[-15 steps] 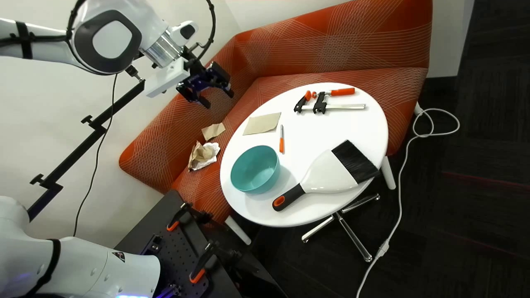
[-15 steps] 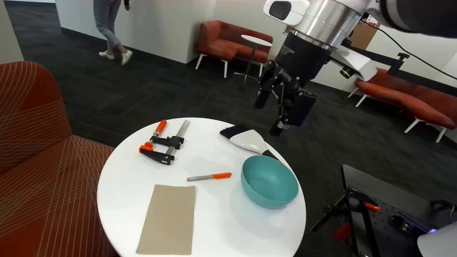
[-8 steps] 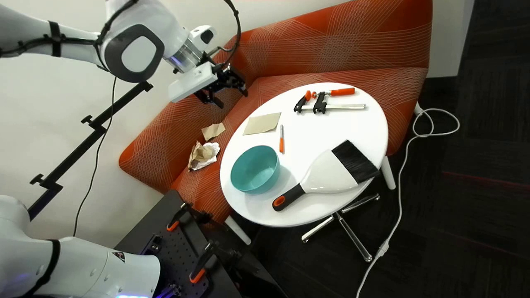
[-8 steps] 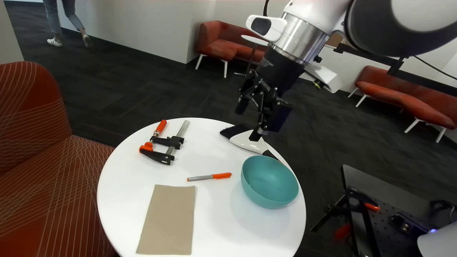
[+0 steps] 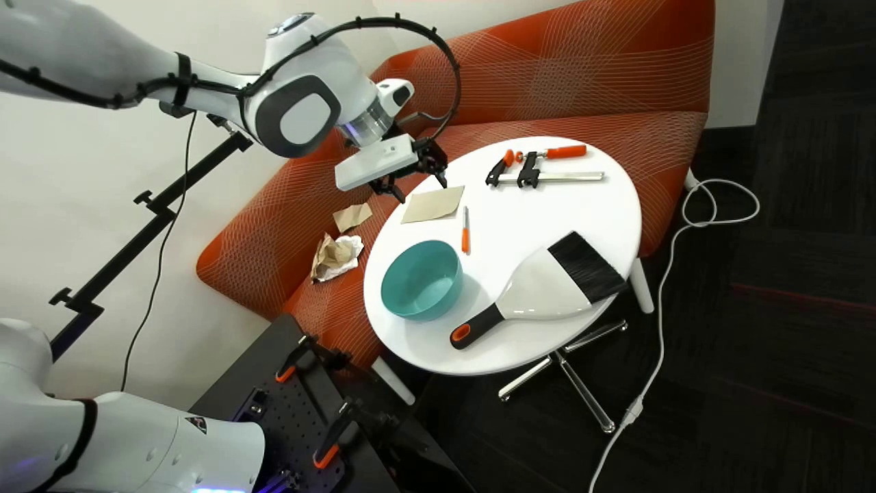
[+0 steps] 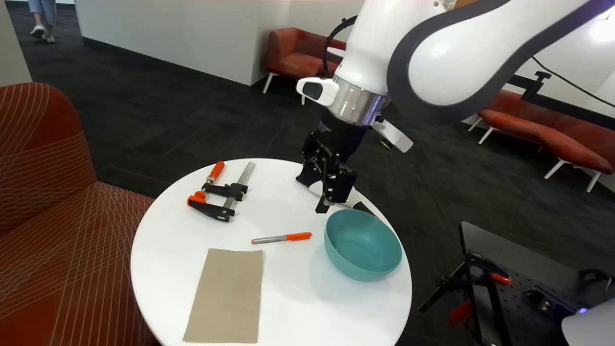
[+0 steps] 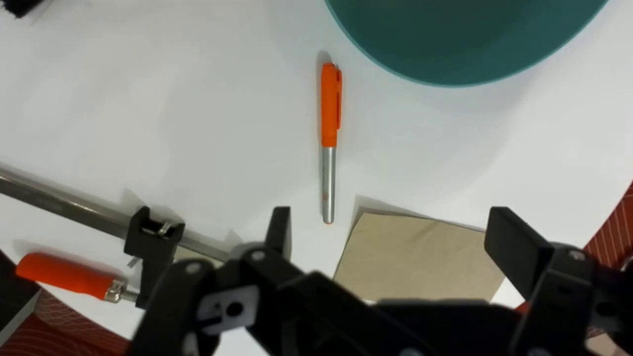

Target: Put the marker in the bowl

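The marker, with an orange cap and grey barrel, lies flat on the white table in both exterior views [image 5: 465, 236] [image 6: 288, 237] and in the wrist view [image 7: 330, 109]. The teal bowl [image 5: 422, 281] [image 6: 362, 245] stands upright beside the marker's cap end; its inside looks empty. In the wrist view the bowl [image 7: 460, 49] is cut off by the top edge. My gripper [image 5: 421, 190] [image 6: 313, 193] hangs above the table with its jaws wide apart and nothing between them. In the wrist view the marker's grey tip lies just ahead of the gripper [image 7: 390, 220], nearer its left finger.
A brown paper sheet [image 6: 228, 293] lies near the marker's grey end. A bar clamp [image 6: 233, 192] and a large white brush [image 5: 547, 287] also lie on the round table [image 5: 534, 219]. A red sofa [image 5: 582, 130] wraps around behind the table.
My gripper has moved toward the table and lower, rightward in an exterior view, with its jaws still apart. The marker and bowl have not moved. A person in the background has walked away.
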Robot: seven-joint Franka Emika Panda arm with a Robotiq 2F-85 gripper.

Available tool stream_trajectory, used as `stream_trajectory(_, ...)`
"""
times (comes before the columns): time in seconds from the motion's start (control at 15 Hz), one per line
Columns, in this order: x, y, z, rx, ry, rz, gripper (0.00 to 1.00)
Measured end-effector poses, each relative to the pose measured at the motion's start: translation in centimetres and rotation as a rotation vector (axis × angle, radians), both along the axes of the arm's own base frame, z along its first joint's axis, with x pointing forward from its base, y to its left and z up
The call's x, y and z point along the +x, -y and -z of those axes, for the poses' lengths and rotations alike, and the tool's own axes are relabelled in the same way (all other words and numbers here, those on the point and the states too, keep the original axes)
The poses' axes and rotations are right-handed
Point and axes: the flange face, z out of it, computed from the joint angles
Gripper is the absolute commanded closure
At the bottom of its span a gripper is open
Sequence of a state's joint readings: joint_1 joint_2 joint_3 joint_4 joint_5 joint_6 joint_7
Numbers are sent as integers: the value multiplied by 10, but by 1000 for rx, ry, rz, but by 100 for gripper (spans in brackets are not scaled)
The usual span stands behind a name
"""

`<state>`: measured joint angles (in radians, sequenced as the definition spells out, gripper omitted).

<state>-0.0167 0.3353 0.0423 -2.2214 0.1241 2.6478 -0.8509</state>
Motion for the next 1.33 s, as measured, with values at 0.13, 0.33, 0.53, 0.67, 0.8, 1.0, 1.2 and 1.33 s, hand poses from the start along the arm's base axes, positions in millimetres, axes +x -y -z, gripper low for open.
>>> stream_trajectory(0.13,6,-2,17,-4,-19,-16,0)
stream_trajectory(0.33,14,-7,38,-18,-40,-57,0)
stream_trajectory(0.53,21,-10,55,-34,-53,-92,0)
stream_trajectory(0.67,26,-11,65,-40,-58,-106,0)
stream_trajectory(0.8,32,-11,74,-44,-63,-114,0)
stream_trajectory(1.0,39,-9,89,-47,-70,-121,0)
stream_trajectory(1.2,47,-7,100,-39,-73,-117,0)
stream_trajectory(1.33,51,-7,106,-33,-76,-114,0)
